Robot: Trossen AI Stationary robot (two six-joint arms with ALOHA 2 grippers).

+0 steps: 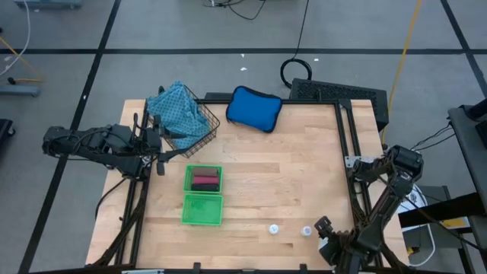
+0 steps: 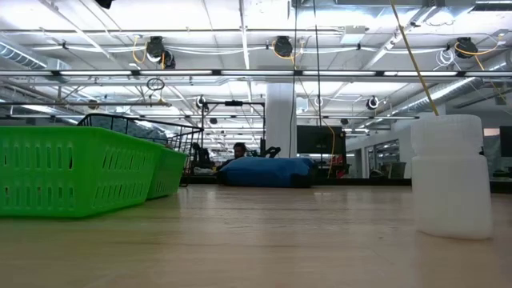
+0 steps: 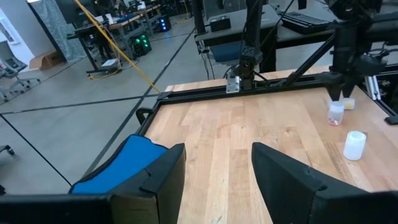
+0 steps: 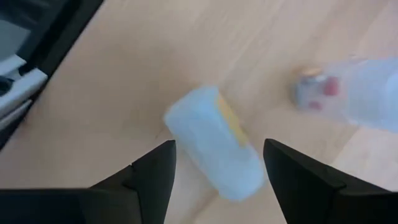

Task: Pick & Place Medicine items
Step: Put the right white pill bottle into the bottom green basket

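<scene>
Two white bottles (image 1: 273, 227) (image 1: 307, 230) standing near the front edge of the table (image 1: 289, 175), apart from each other; a third one (image 4: 214, 146) lying tipped on the wood, seen from both wrists, between the spread fingers of the right tool (image 4: 217, 163) but not being gripped. Right tool (image 1: 326, 228) hovering low at the front right corner, just beside the nearer bottle, jaws apart, holding nothing. Left tool (image 1: 161, 156) waiting at the table's left edge beside the wire basket (image 1: 199, 129), fingers parted, gripping nothing. Sitting in the far green basket (image 1: 203, 179): dark and pink-magenta oblong pieces (image 1: 204, 180), not clearly separable from above. Near green basket (image 1: 202, 209) lying just in front of it, touching. Light-blue patterned cloth (image 1: 176, 106) spilling from the wire basket; blue pouch (image 1: 253, 108) resting at the back edge. One bottle (image 2: 448, 176) looming upright in the low view.
</scene>
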